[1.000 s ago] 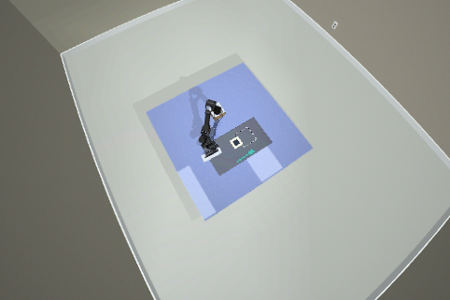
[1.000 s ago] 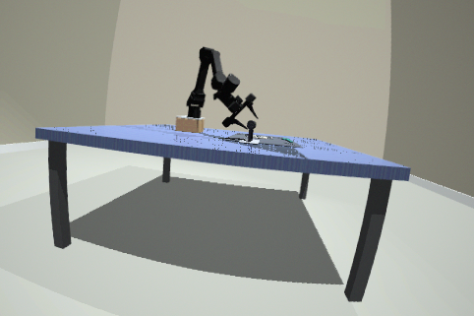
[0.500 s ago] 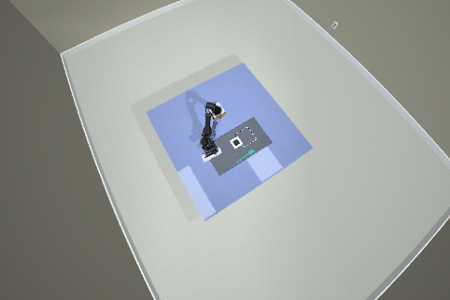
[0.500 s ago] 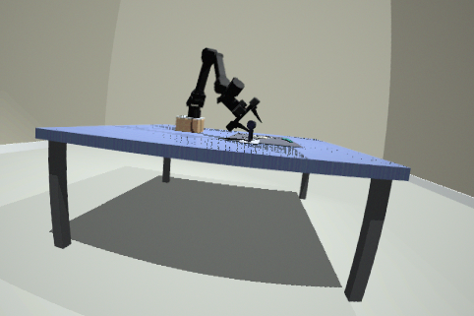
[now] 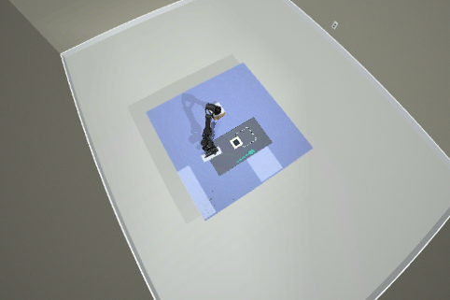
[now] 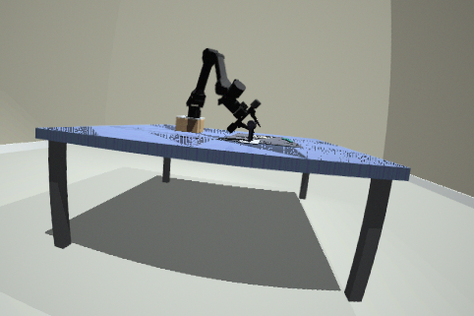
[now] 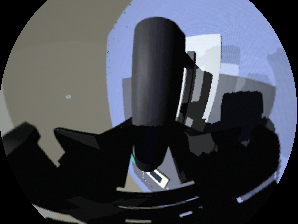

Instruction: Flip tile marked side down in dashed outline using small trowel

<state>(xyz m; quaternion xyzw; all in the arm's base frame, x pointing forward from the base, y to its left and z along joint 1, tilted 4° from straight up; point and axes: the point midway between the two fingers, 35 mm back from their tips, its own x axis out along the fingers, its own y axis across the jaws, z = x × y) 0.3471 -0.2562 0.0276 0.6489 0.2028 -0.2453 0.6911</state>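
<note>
The white tile lies on the dark grey mat with its black square mark facing up. It sits just left of the dashed outline. The trowel's dark handle stands upright on a small white pad at the mat's left corner. My gripper is down at this handle, with its fingers still open around it. The trowel's blade is hidden.
A thin teal strip lies on the mat near its front edge. The arm's base stands on a wooden block behind the mat. Two paler patches mark the blue table top.
</note>
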